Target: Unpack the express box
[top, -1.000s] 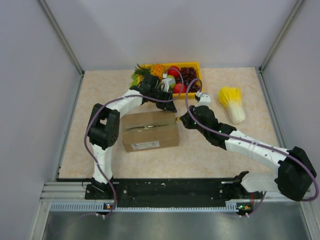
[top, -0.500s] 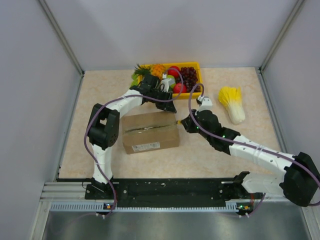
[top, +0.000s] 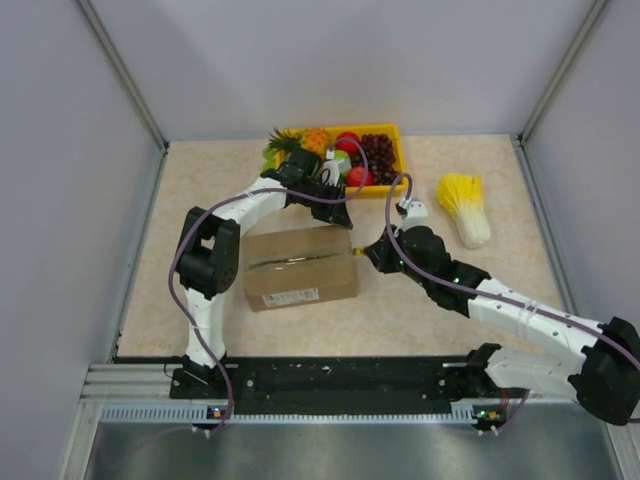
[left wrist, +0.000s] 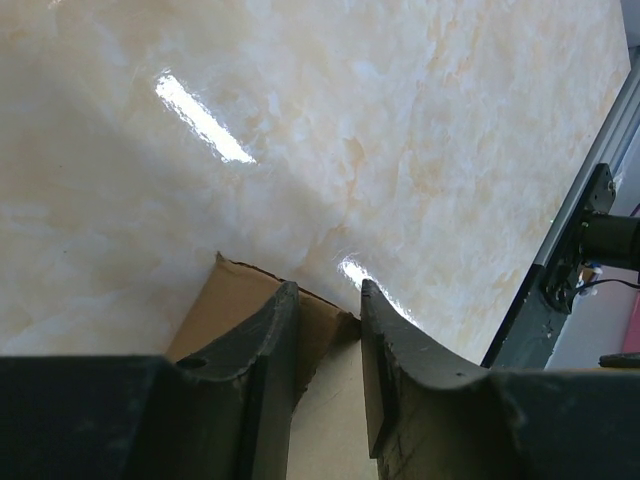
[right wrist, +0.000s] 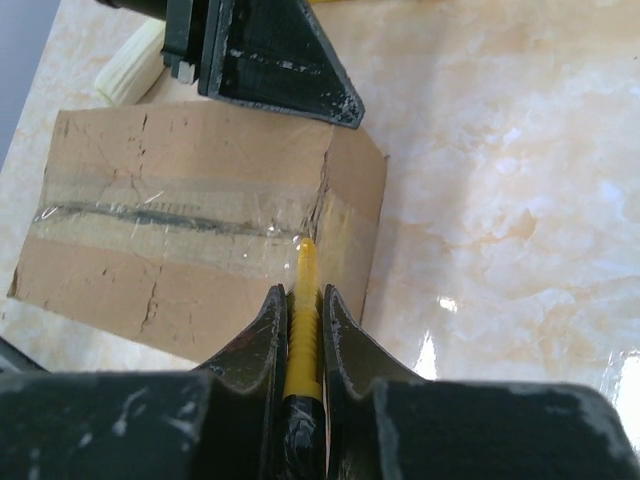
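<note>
The express box [top: 300, 268] is a brown carton with a white label [top: 290, 296] on its near side and clear tape along its top [right wrist: 150, 220]. My right gripper [top: 365, 252] is shut on a yellow box cutter [right wrist: 305, 330]. The cutter's tip touches the tape at the box's right top edge. My left gripper [top: 338, 212] rests on the box's far right top corner [left wrist: 325, 420]. Its jaws stand a narrow gap apart with the box's edge between them. It also shows in the right wrist view [right wrist: 270, 60].
A yellow tray [top: 398, 150] of fruit stands at the back, just behind the left gripper. A yellow-and-white cabbage [top: 465, 205] lies at the right. Grey walls close in both sides. A black rail [top: 340, 375] runs along the near edge.
My right arm has swung outward and brought the cutter's tip onto the box's right top edge. The box has slid slightly toward the near side. The left gripper has stayed on the far corner.
</note>
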`<action>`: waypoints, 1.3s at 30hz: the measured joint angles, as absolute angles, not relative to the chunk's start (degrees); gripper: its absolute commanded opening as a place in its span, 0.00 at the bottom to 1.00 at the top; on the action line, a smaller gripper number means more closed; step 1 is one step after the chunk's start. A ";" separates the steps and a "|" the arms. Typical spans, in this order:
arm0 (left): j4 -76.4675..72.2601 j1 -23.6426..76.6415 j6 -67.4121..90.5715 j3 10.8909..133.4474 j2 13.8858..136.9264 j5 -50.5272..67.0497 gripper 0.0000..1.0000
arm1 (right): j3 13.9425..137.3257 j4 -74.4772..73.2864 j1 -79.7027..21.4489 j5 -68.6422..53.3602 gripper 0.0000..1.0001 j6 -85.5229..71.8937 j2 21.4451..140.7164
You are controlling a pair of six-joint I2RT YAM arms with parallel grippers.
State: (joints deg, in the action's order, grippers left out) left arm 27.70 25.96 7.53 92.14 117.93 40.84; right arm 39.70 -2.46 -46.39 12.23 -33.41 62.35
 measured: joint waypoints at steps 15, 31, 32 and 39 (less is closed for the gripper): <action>27.77 26.02 7.53 92.29 117.93 40.60 0.28 | 38.37 -8.32 -46.57 7.97 0.00 -33.87 57.32; 26.87 25.87 6.26 92.33 117.89 41.19 0.31 | 41.43 -19.44 -46.02 12.62 0.00 -36.29 55.07; 26.87 25.87 6.22 92.33 117.89 41.25 0.32 | 41.58 -17.65 -45.04 12.97 0.00 -36.47 55.61; 26.70 25.80 6.04 92.18 117.89 41.58 0.32 | 41.58 -7.81 -41.41 11.90 0.00 -36.88 62.78</action>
